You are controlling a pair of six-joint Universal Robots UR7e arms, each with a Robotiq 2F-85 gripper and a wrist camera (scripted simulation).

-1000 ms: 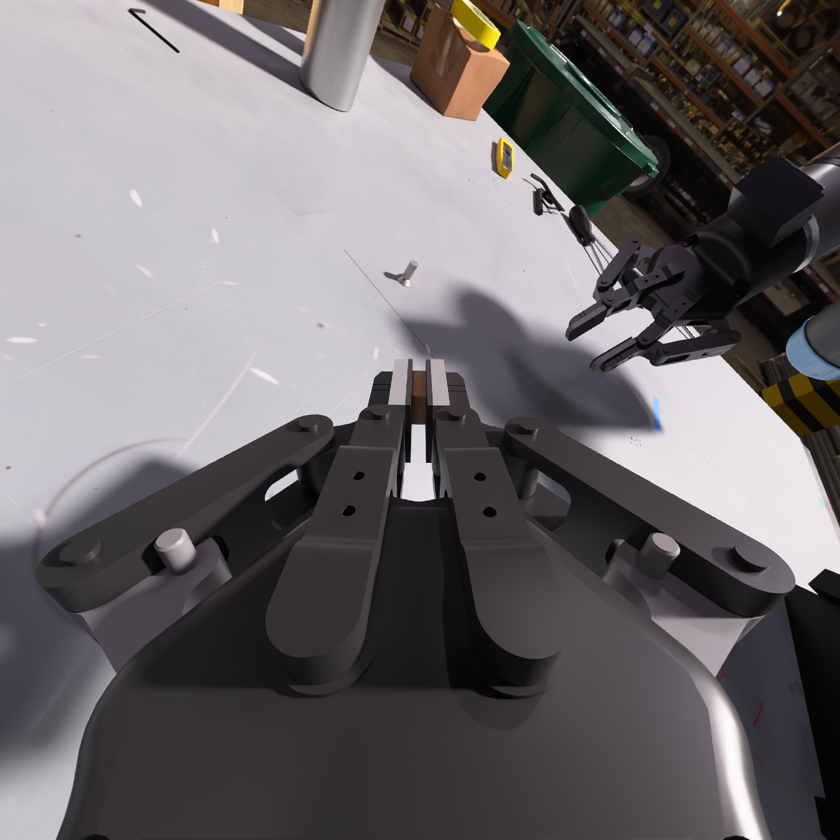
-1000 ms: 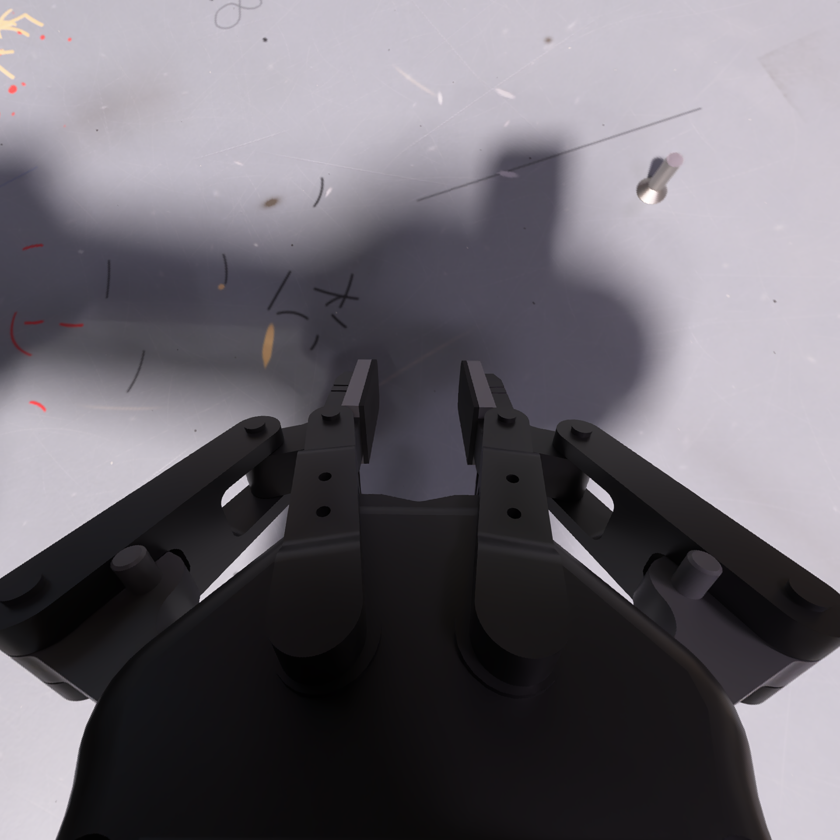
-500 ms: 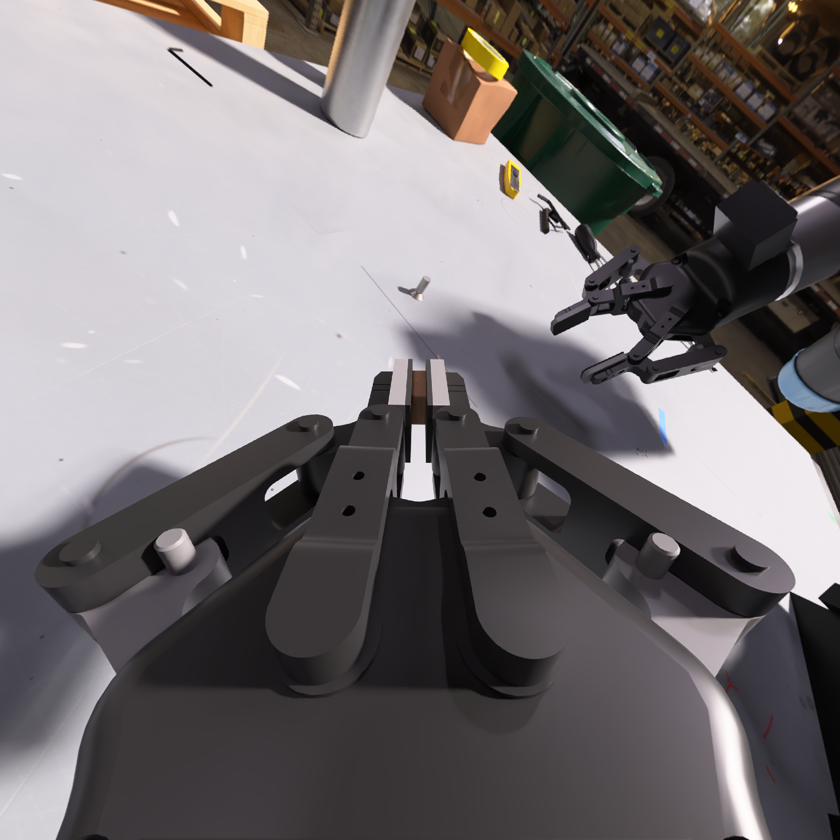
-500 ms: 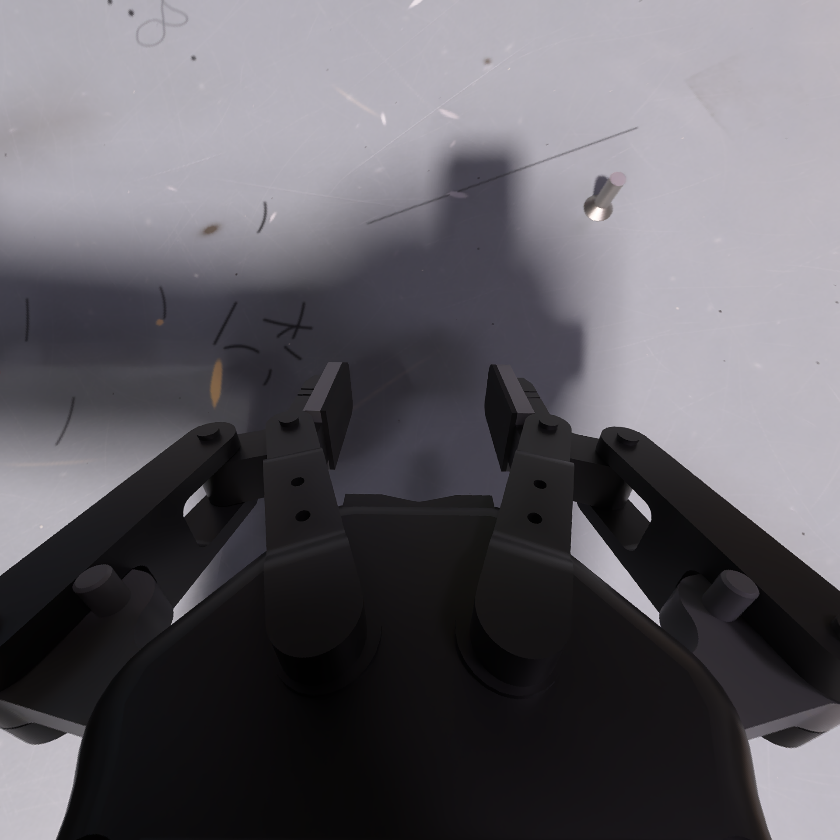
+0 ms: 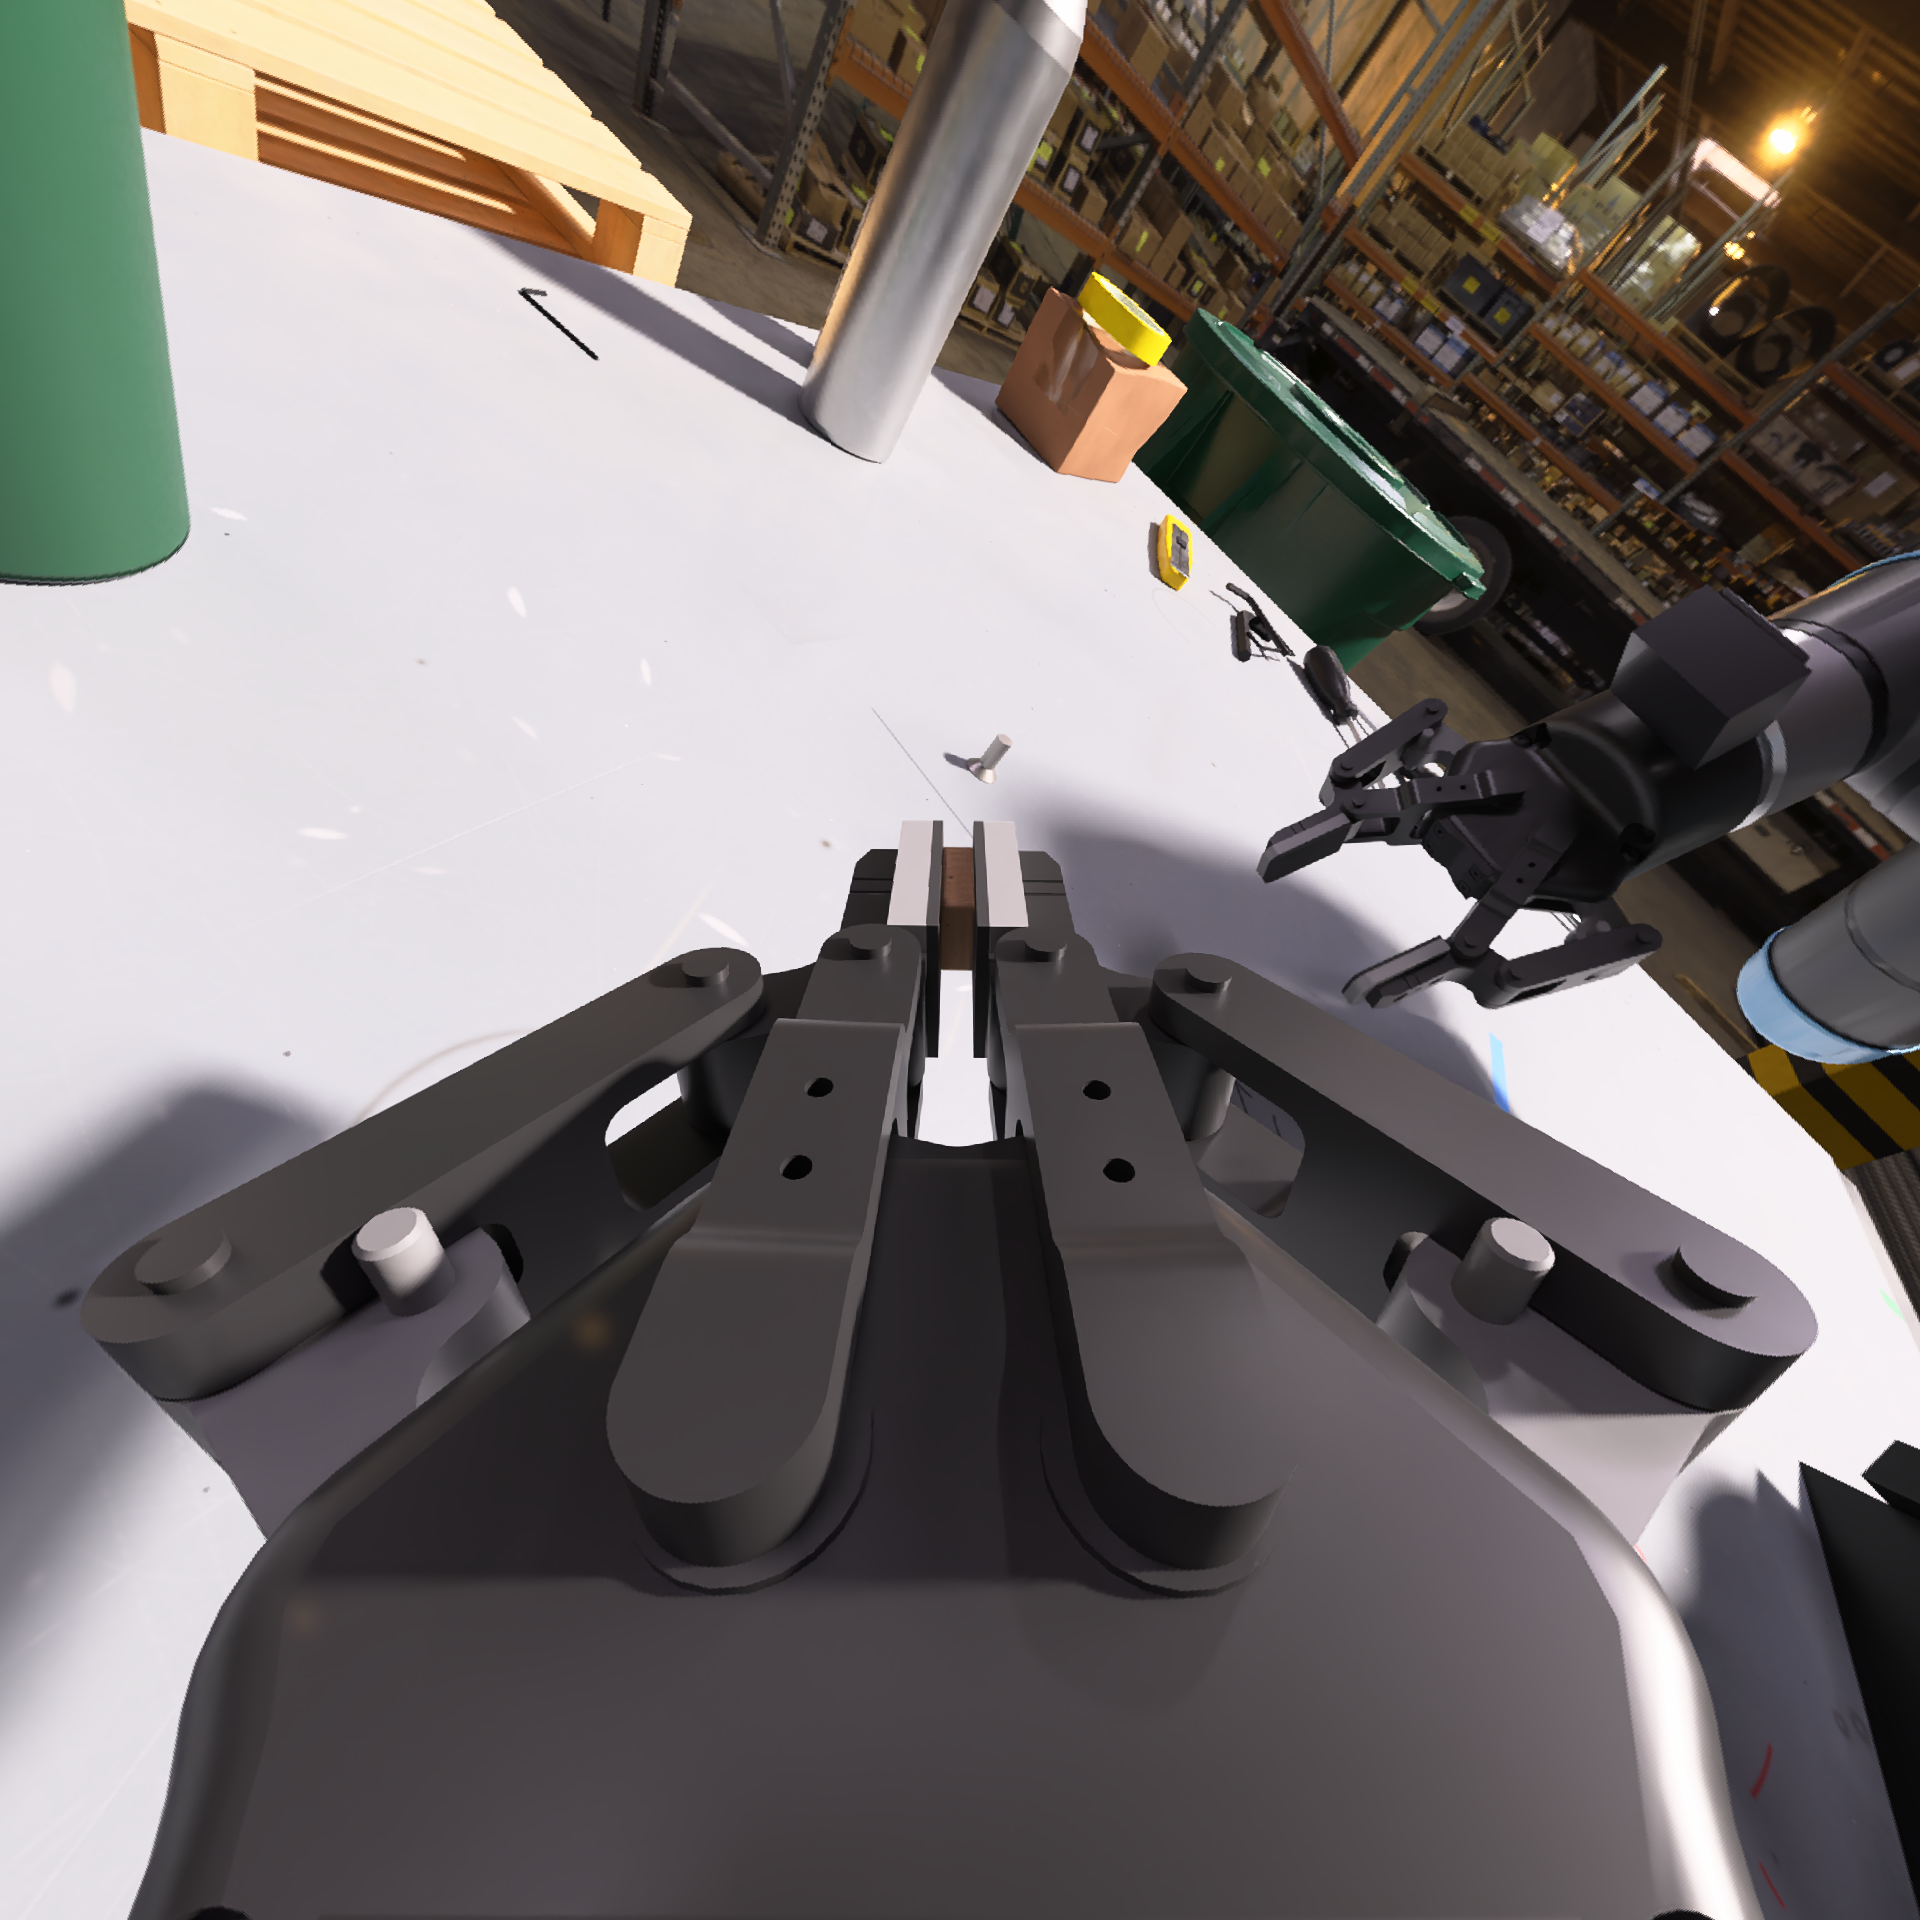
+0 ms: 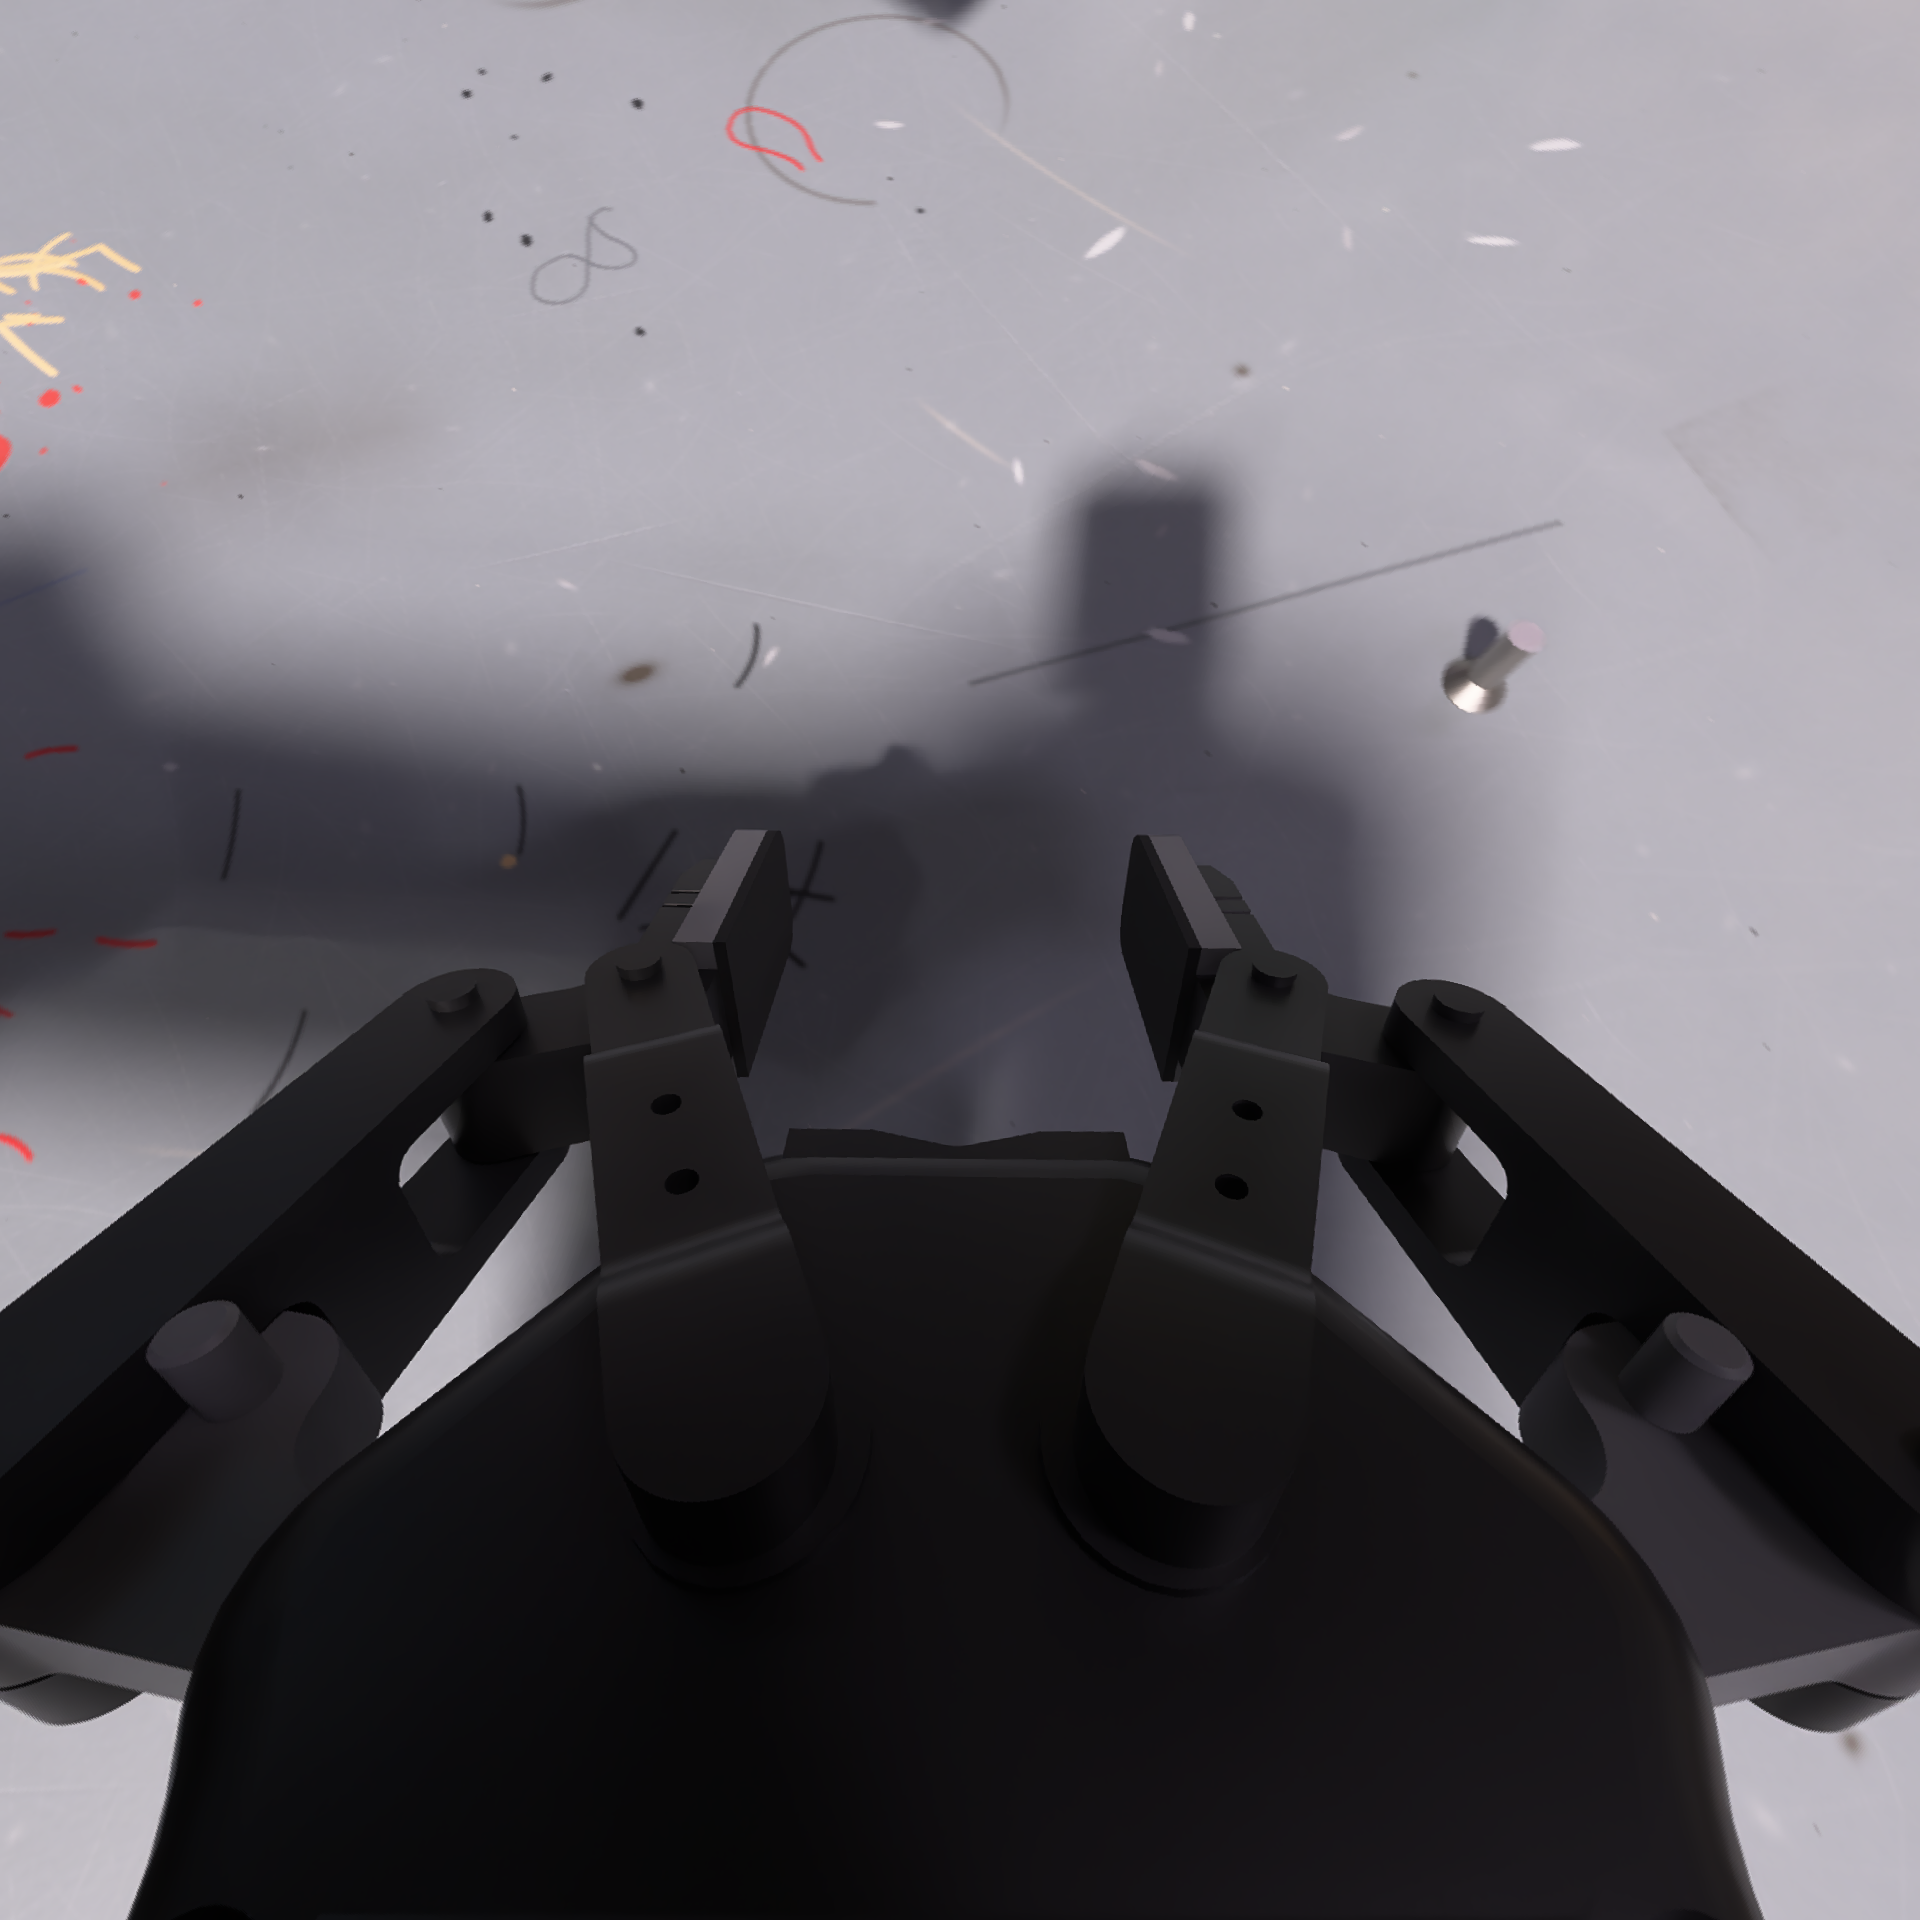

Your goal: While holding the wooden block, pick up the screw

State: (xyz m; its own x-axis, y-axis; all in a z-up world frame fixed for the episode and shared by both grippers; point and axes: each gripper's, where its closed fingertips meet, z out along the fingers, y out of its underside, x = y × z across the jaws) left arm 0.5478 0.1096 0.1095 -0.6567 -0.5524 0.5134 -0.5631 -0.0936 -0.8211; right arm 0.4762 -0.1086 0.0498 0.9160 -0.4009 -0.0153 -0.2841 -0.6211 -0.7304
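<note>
Two grippers in play. Left gripper [image 5: 958,873] has its pads pinched tight on the wooden block [image 5: 958,902], a small brown piece wedged between the light-grey pads, held clear above the table [image 5: 436,644]. Screw [image 5: 985,757] stands upright on its head on the white table just past the left fingertips, approx 12 o'clock in left wrist view, silver w/ flat head, touching nothing else. Right gripper [image 5: 1340,920] shows in same view at approx 3 o'clock, fingers spread wide, nothing between them, hovering over the table w/ its shadow beneath. In right wrist view the right gripper [image 6: 951,914] is wide apart and empty; the screw [image 6: 1488,670] sits at approx 2 o'clock from its fingertips, well apart from them, just outside the dark shadow patch. A thin dark line on the table runs near the screw. Farther off in left wrist view: metal post [image 5: 925,229] at 12 o'clock, green cylinder [image 5: 78,301] at 10, hex key [image 5: 558,322] at 11, brown box [image 5: 1086,400] w/ yellow tape roll [image 5: 1124,314] on top at 1, yellow meter [image 5: 1174,551] near table edge, green bin [image 5: 1320,520] beyond it.
</note>
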